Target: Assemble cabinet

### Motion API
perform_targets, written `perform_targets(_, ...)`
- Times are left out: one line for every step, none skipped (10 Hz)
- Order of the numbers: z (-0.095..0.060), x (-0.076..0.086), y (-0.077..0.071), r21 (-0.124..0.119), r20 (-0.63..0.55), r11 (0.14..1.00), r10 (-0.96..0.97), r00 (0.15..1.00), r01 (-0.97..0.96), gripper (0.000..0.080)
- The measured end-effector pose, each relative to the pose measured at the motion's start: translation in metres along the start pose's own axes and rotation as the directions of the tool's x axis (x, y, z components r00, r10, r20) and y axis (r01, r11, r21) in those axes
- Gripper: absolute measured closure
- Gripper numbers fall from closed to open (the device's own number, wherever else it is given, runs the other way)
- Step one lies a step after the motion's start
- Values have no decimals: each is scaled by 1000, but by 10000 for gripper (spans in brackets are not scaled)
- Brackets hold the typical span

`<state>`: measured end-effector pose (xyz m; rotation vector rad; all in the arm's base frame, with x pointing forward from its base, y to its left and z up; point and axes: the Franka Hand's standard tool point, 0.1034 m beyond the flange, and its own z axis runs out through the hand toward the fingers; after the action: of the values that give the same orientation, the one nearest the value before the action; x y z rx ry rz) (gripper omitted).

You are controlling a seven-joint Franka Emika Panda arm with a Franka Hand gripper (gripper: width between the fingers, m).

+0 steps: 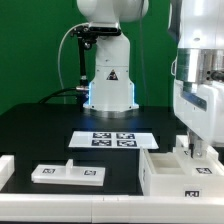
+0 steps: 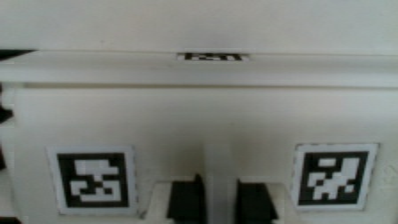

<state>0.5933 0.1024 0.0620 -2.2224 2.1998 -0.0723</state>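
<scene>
The white cabinet body (image 1: 185, 178), an open box with a tag on its front, stands at the exterior view's right. My gripper (image 1: 196, 150) reaches down into it from above. In the wrist view a door panel's tagged white face (image 2: 214, 120) fills most of the picture, with one tag on each side of my gripper (image 2: 219, 203). The fingers (image 2: 185, 205) stand close together with a narrow pale strip of the door panel between them, so the gripper is shut on the door panel. A flat white cabinet panel (image 1: 68, 173) with tags lies at the front left.
The marker board (image 1: 110, 140) lies mid-table in front of the white robot pedestal (image 1: 108, 85) with its blue glow. A white block (image 1: 5, 170) sits at the exterior view's far left edge. Black tabletop surrounds the parts.
</scene>
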Motion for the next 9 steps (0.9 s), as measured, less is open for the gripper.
perform_targets(0,0,0,0,0,1000,1,1000,-1,735)
perform_targets(0,1,0,0,0,1000,1,1000,-1,735)
perform_targets(0,1,0,-1,-1,1000,0,1000,0,667)
perform_targets(0,1,0,-1,-1,1000,0,1000,0,667)
perform_targets(-3,2,-2,6,2,1000,-6,1000,6,474)
perform_targets(-21,7,-6,32,16,999,-24,1000,23,339)
perform_targets(-35,13,-4,55,28,998,-17,999,15,339)
perform_targets(-40,14,0,53,37,999,-11,999,9,156)
perform_targets(-37,14,1,50,33,999,-12,999,10,52)
